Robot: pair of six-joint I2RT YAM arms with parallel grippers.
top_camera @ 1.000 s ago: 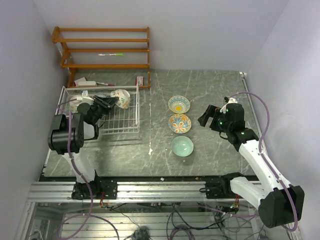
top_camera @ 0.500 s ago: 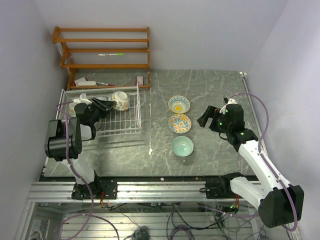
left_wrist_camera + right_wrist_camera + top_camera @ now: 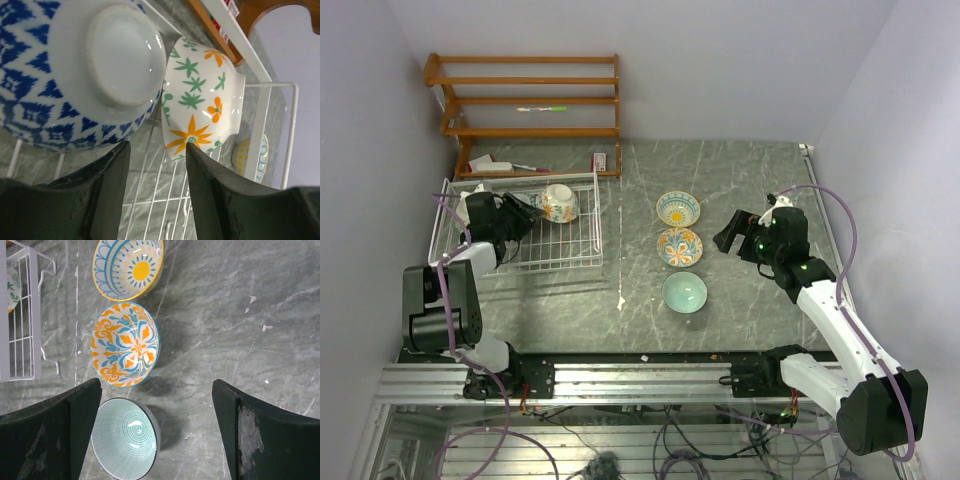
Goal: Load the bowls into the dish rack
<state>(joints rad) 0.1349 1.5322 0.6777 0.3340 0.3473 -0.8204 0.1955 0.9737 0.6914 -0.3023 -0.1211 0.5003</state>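
Three bowls lie on the table (image 3: 750, 170), the yellow bowl (image 3: 677, 208), orange bowl (image 3: 679, 246) and teal bowl (image 3: 684, 292), at 3 o'clock from the dish rack (image 3: 597, 225), which holds at least two more. The left gripper (image 3: 157, 147) is spread and empty inside it. The right gripper (image 3: 156, 385), spread wide, hovers at 3 o'clock of the orange bowl. Next it probably needs to lower onto a rim.

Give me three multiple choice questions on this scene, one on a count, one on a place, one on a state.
1. Bowls on the table outside the dish rack? A one, B five, C three.
2. The teal bowl sits: A in the rack, B nearest the arm bases, C farthest from them.
3. The right gripper is: A open and empty, B shut on a bowl, C shut on nothing.
Key: C, three line up there; B, it ends the row; A, nothing lies between its fingers.
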